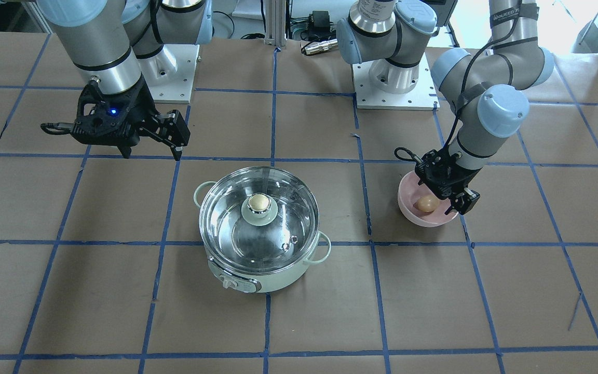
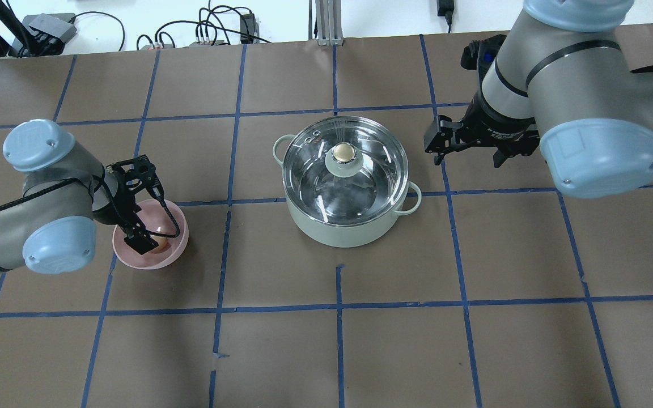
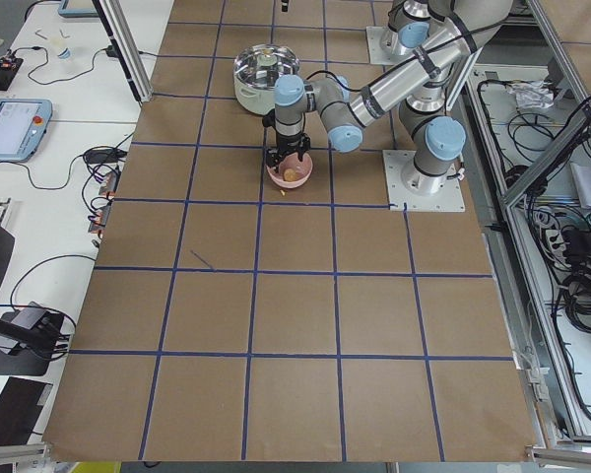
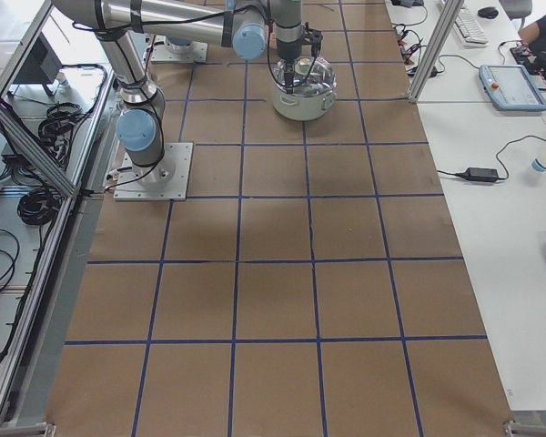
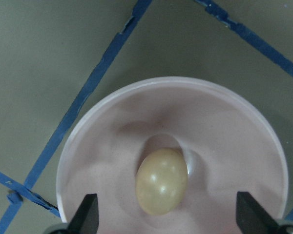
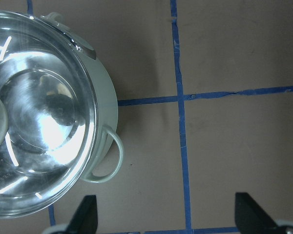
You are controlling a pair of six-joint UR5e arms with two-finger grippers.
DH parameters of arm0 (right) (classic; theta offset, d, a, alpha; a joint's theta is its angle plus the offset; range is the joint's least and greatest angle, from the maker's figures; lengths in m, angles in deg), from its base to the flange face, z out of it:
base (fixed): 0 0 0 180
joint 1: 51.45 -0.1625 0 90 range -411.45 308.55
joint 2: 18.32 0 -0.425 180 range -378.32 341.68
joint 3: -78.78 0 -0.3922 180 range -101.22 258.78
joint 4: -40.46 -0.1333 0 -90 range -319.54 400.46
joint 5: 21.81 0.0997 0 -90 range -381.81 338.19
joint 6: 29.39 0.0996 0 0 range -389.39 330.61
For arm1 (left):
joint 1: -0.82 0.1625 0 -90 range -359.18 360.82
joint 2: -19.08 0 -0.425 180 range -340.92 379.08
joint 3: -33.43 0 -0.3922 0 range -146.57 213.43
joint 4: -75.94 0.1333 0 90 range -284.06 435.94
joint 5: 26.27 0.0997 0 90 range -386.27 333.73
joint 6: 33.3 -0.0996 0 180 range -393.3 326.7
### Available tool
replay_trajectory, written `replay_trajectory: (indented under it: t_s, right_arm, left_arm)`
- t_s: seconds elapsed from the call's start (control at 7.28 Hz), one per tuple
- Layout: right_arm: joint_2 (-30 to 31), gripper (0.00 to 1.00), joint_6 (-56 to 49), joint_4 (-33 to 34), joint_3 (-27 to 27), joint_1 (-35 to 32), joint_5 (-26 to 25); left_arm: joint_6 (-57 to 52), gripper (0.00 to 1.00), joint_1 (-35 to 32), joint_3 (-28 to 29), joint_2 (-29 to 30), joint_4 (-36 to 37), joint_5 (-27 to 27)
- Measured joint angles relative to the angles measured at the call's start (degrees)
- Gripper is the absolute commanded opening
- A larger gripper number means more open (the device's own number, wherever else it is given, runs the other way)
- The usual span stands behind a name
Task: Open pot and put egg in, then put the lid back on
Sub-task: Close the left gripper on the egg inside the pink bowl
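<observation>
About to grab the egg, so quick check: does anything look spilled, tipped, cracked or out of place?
Nothing stands out. The lid sits squarely on the upright pot, and the egg lies whole in the pink bowl, with the open left end effector over it. The right end effector is open beside the pot.
</observation>
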Motion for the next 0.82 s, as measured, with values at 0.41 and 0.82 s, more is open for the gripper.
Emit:
replay_trajectory:
  t_s: [0.41, 0.82]
  right_arm:
    - [0.28, 1.00, 0.06, -0.01, 0.96, -0.10, -0.13]
    - [0.10, 1.00, 0.00, 1.10, 2.00, -0.27, -0.22]
  left_arm:
    - [-5.18, 0.99, -0.04, -0.09, 1.53, 1.56, -0.11]
    - [-6.45, 0.99, 0.07, -0.11, 1.66, 1.64, -0.22]
